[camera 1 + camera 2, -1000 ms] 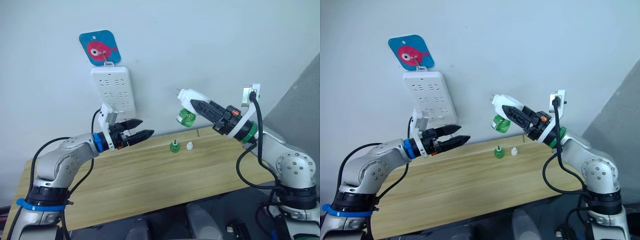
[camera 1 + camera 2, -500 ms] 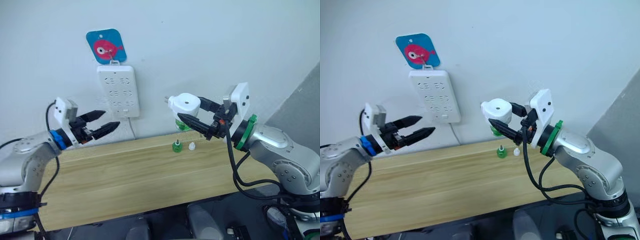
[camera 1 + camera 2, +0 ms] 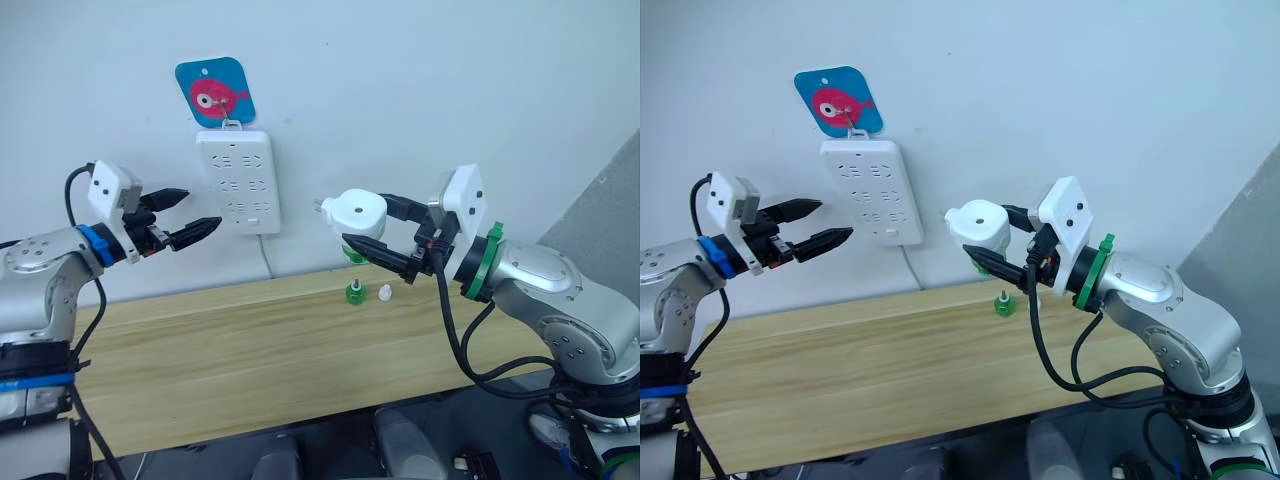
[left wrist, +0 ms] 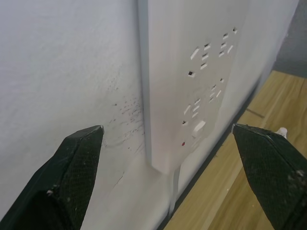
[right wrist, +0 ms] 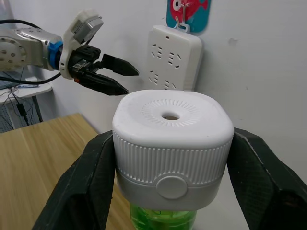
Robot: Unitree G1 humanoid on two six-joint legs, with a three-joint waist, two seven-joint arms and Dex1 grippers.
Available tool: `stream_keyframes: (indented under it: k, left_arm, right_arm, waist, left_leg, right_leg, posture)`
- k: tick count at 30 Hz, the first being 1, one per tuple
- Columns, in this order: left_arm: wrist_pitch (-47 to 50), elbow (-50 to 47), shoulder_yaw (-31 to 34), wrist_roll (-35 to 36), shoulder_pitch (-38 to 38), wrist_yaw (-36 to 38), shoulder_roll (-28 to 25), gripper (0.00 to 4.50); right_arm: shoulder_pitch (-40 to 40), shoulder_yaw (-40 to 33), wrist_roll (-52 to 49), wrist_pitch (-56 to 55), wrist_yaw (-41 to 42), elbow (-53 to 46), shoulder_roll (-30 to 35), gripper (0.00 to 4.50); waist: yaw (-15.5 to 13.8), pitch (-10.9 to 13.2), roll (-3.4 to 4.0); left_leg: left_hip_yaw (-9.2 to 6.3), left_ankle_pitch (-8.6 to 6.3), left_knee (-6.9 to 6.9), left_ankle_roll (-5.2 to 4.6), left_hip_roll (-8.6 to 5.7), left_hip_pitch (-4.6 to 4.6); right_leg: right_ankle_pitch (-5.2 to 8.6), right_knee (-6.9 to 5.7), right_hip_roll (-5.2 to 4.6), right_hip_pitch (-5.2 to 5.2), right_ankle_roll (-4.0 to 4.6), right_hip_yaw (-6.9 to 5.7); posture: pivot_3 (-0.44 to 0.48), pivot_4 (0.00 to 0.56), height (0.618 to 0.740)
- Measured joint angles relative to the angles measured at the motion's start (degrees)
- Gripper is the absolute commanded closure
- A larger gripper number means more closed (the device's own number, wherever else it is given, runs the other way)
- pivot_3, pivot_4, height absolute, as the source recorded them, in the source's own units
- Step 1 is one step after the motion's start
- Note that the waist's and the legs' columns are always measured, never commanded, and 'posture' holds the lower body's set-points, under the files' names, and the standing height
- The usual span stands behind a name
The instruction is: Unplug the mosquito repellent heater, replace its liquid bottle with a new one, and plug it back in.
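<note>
Now the right tool (image 3: pixel 372 228) pinches the mosquito repellent heater (image 3: pixel 358 212), green bottle fitted; next, drive its prongs toward the power strip (image 3: pixel 239 180) at ten o'clock. Left tool (image 3: pixel 196 214) is spread.

The mosquito repellent heater (image 5: pixel 172 136), a small white rounded unit with a ribbed band, a round button and a round vent hole on its face, is held in the air, unplugged, with its metal prongs pointed toward the wall. A green liquid bottle (image 5: pixel 163 218) is seen fitted beneath it. What appears to be a second green bottle (image 3: pixel 353 292) is stood on the wooden table below, though its details are too small to make out.
</note>
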State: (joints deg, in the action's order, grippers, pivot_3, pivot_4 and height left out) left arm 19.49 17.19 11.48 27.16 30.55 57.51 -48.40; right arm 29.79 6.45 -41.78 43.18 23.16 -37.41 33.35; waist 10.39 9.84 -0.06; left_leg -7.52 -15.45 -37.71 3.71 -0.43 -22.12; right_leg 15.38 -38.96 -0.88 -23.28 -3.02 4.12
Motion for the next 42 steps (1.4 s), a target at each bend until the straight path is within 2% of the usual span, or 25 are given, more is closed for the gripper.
stream_keyframes:
  k: [13,20,24,32,42]
  left_arm:
    - [-3.5,14.4,-6.5,-6.1,9.5,9.6,3.1,0.0]
    - [-2.1,17.0,-7.5,-7.2,11.1,12.6,4.4,0.0]
    - [0.1,16.7,-7.8,-7.1,11.2,15.7,4.3,0.87]
    - [0.4,16.7,-7.8,-7.5,12.2,16.6,5.2,3.23]
    - [2.8,13.7,-7.7,-7.1,11.8,15.2,7.3,3.24]
  right_arm:
    - [-2.3,-0.2,0.8,1.2,1.2,-1.1,-0.1,1.56]
    - [-2.3,-0.2,0.5,2.4,1.1,-1.4,-0.2,1.56]
    - [-2.4,-0.8,0.2,2.8,1.1,-1.5,-0.2,1.56]
    - [-3.7,-0.9,0.1,3.5,1.5,-2.0,-0.2,1.56]
    - [-3.9,-0.9,0.1,4.0,0.8,-2.8,-1.1,1.56]
  waist:
    - [-0.3,0.0,-0.02]
    - [-0.6,0.0,-0.04]
    - [-0.3,0.0,-0.05]
    - [-0.1,0.0,-0.07]
    - [-0.1,0.1,-0.1]
  left_leg:
    - [-0.09,0.0,-0.11,0.0,-0.01,0.0]
    - [-0.08,0.0,-0.11,0.0,0.0,-0.01]
    - [-0.08,0.0,-0.05,0.0,0.01,-0.02]
    - [-0.1,0.0,-0.07,0.0,-0.01,-0.03]
    - [-0.11,0.0,-0.09,0.0,0.0,-0.06]
  right_leg:
    - [0.02,-0.05,0.01,0.05,-0.03,-0.06]
    - [0.0,-0.04,0.01,0.04,-0.01,-0.05]
    - [0.0,-0.02,0.01,0.02,-0.01,-0.05]
    - [0.01,-0.02,0.0,0.02,-0.02,-0.06]
    - [0.01,-0.02,0.0,0.02,-0.02,-0.07]
  posture:
    - [-0.232,0.144,0.74]
    - [-0.244,0.147,0.74]
    - [-0.243,0.147,0.74]
    - [-0.242,0.148,0.74]
    - [-0.247,0.148,0.74]
